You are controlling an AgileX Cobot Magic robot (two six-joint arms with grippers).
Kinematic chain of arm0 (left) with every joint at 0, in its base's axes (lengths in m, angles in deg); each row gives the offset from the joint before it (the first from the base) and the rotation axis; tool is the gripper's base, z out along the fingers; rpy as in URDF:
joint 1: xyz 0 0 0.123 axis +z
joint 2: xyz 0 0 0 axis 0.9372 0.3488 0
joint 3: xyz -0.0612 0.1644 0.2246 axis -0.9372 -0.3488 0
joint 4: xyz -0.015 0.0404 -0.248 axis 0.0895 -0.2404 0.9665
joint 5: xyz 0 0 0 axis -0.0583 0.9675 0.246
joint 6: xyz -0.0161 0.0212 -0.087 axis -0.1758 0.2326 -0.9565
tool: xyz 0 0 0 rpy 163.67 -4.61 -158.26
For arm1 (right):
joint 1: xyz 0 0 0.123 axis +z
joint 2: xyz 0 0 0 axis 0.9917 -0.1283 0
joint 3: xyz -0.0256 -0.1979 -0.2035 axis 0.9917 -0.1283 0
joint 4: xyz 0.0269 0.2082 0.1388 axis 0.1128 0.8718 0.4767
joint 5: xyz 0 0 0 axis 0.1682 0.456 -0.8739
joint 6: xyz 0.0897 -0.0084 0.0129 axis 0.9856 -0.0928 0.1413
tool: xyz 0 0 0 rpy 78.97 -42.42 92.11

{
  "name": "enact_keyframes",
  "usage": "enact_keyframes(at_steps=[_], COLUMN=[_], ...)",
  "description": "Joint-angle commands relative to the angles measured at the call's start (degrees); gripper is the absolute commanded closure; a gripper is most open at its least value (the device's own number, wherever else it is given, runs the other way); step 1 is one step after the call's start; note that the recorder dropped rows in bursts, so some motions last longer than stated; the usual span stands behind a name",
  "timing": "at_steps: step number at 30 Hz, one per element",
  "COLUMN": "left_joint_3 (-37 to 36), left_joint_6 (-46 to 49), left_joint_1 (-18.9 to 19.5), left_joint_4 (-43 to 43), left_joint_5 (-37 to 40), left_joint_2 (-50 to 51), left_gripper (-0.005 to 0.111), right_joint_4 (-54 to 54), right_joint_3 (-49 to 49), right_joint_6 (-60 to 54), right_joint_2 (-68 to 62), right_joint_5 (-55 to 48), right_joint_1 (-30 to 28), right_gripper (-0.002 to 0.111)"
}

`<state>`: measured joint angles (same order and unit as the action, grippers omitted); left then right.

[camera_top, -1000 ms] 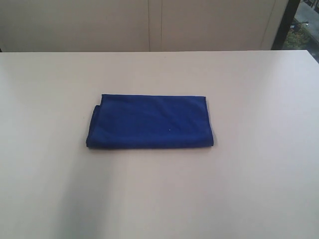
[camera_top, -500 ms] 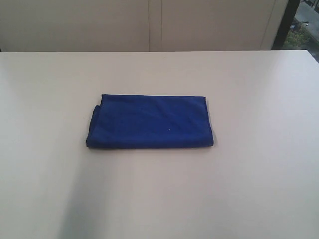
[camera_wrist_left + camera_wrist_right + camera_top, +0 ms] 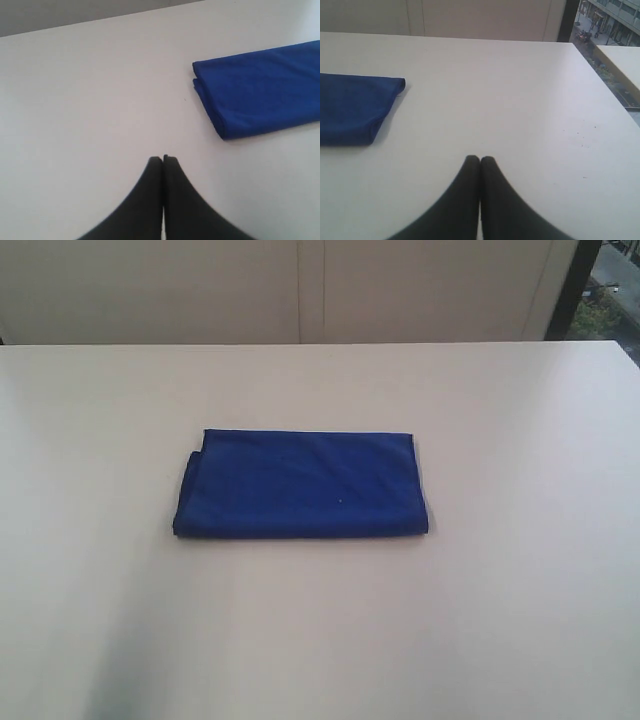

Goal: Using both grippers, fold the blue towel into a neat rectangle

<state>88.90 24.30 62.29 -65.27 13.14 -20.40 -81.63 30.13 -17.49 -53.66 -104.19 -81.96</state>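
Left pincer (image 3: 163, 159) and right pincer (image 3: 480, 159) sit closed, empty; wrist views crop the blue towel (image 3: 260, 87).

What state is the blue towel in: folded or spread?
Folded. The blue towel lies as a compact rectangle on the table, stacked layers showing at its end.

**A:** What colour is the soft, folded rectangular blue towel (image 3: 300, 485)?

**B:** Deep royal blue, plain all over, with one tiny pale speck (image 3: 340, 501) on its top face.

**A:** And the broad, smooth tabletop (image 3: 500, 620)?

**B:** Pale cream-beige and plain. It turns greyer in a soft shadow near the left front.

**A:** What about the flat panelled wall (image 3: 420, 290) behind?

**B:** A duller beige, crossed by thin darker vertical seams.

**A:** And the tapered left gripper (image 3: 163, 159) and right gripper (image 3: 480, 159)?

**B:** Both are solid matte black in the wrist views.
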Motion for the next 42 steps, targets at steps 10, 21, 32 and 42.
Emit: enact_keyframes(at_steps=[10, 21, 32, 42], left_joint_3=[-16.2, -22.1, -22.1, -22.1], left_joint_6=[-0.1, -0.1, -0.1, -0.5], left_joint_1=[0.2, 0.2, 0.2, 0.2], left_joint_4=[0.2, 0.2, 0.2, -0.5], left_joint_5=[0.4, 0.9, 1.6, 0.5], left_joint_2=[-17.1, -23.8, -23.8, -23.8], left_gripper=[0.107, 0.107, 0.107, 0.107], right_joint_4=[-0.5, -0.5, -0.5, -0.5], right_joint_3=[-0.3, -0.3, -0.3, -0.3], right_joint_6=[0.2, 0.2, 0.2, 0.2], right_joint_2=[0.3, 0.3, 0.3, 0.3], right_joint_5=[0.6, 0.6, 0.6, 0.6], right_joint_1=[0.5, 0.5, 0.5, 0.5], right_gripper=[0.108, 0.108, 0.108, 0.108])
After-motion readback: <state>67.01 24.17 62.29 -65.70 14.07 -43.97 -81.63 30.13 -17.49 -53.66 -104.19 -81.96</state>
